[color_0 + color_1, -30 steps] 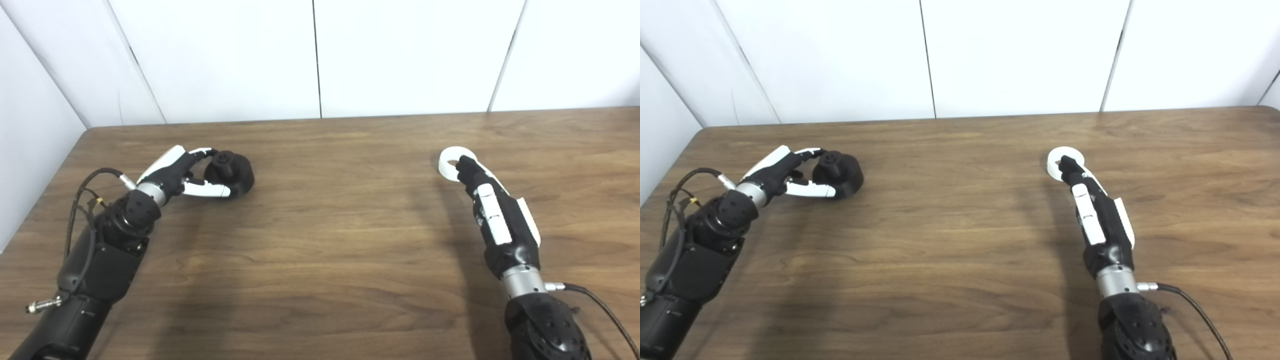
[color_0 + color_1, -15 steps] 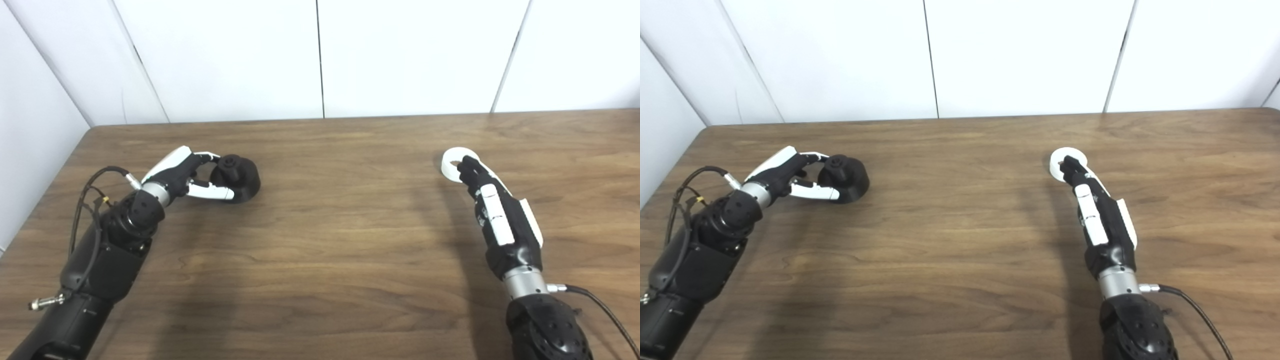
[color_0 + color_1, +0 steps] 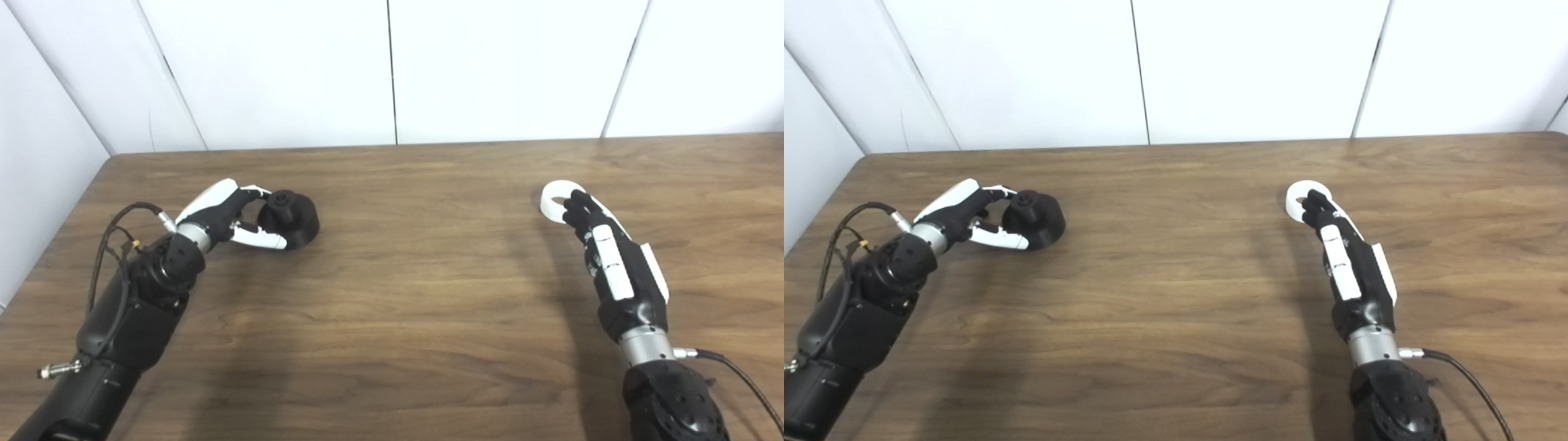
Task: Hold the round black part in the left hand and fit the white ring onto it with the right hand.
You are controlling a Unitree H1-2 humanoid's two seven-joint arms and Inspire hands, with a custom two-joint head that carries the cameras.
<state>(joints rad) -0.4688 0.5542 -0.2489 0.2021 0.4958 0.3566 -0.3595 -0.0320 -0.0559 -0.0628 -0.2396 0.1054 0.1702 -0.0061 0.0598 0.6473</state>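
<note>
No text, label, brand, number or sign can be read anywhere on the things or surfaces in either view.

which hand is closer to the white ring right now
Right. The right hand has its fingertips above the white ring; the left hand is far across the table at the round black part.
</note>
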